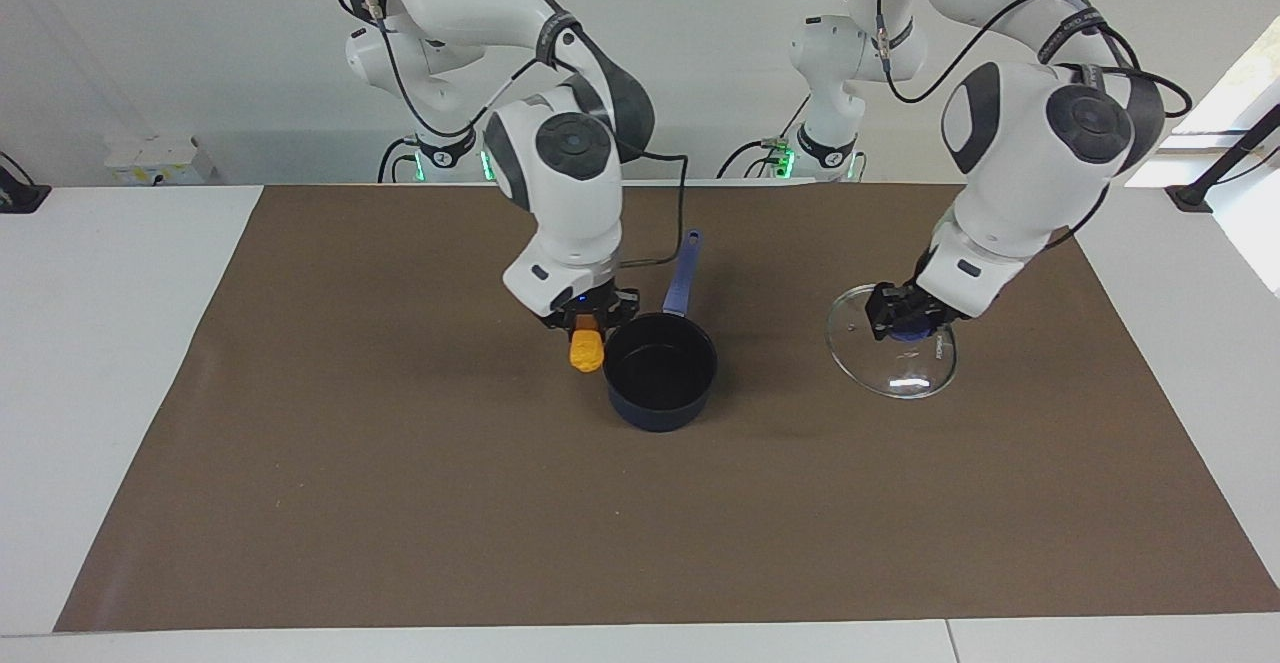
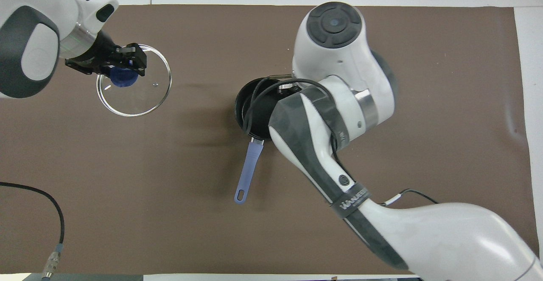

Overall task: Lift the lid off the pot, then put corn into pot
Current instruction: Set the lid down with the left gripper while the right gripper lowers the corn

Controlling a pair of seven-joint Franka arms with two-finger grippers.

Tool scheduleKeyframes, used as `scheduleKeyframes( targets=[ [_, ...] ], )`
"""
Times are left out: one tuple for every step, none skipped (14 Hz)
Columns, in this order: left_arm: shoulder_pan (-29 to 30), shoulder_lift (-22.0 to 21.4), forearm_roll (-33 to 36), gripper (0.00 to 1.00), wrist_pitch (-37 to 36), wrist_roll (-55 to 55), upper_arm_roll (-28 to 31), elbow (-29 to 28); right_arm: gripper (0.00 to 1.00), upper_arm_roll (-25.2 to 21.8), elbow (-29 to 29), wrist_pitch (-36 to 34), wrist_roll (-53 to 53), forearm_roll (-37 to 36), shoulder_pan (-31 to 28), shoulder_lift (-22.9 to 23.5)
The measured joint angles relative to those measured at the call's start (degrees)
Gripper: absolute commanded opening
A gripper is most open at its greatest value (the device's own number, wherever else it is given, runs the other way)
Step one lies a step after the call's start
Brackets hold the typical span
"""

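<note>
Right tool [image 1: 590,321]: clamped on the upper end of the corn [image 1: 586,351], which hangs upright below it. The corn is seen held in the air, just beside the pot's rim on the side toward the right arm's end of the surface; whether it touches the rim cannot be told. In the overhead view this tool and the corn are hidden under the right arm's wrist.

Left tool [image 1: 903,321] [image 2: 123,62]: clamped on the blue knob [image 2: 124,77] of the lid [image 1: 893,361] [image 2: 140,96]. The lid is held tilted, high over the brown mat [image 1: 400,503] [image 2: 127,187], well apart from the pot, toward the left arm's end of the surface. There is no contact between lid and mat.

Pot [image 1: 660,375] [image 2: 248,103]: uncovered, black inside visible, nothing seen in it. It is set near the middle of the mat. Its 1 long blue handle [image 1: 682,276] [image 2: 247,171] is pointed toward the robots' edge of the surface.

The mat is laid over most of the white surface [image 1: 100,393], with white margins left at both ends and along the edge farthest from the robots.
</note>
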Motion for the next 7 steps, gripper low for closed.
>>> scheduleKeyframes(
  targets=[
    [2.1, -0.9, 0.3, 0.00, 1.1, 3.1, 0.0, -2.4, 0.00, 0.0, 1.8, 0.7, 2.2, 0.0, 1.7, 2.0],
    [3.9, -2.0, 0.7, 0.00, 3.0, 5.4, 0.1, -5.3, 0.00, 0.0, 3.1, 2.2, 3.7, 0.0, 2.9, 3.8],
    [5.7, -3.4, 1.0, 0.00, 5.8, 7.5, 0.1, -9.1, 0.00, 0.0, 3.9, 4.4, 4.8, -0.1, 3.6, 5.4],
    [7.0, -4.8, 1.1, 0.00, 8.8, 9.2, 0.1, -13.0, 0.00, -0.1, 4.2, 6.5, 5.1, -0.1, 3.7, 6.4],
    [8.0, -6.0, 1.2, 0.00, 11.9, 10.8, 0.1, -17.1, 0.00, -0.1, 4.1, 8.5, 5.1, -0.1, 3.6, 7.1],
    [8.7, -6.8, 1.3, 0.00, 14.9, 12.0, 0.1, -20.7, 0.00, -0.2, 3.5, 10.3, 5.1, -0.1, 3.5, 7.6],
    [9.4, -7.2, 1.5, 0.00, 17.6, 12.9, 0.1, -23.7, 0.00, -0.3, 2.3, 12.4, 5.1, -0.1, 3.5, 8.0]
  ],
)
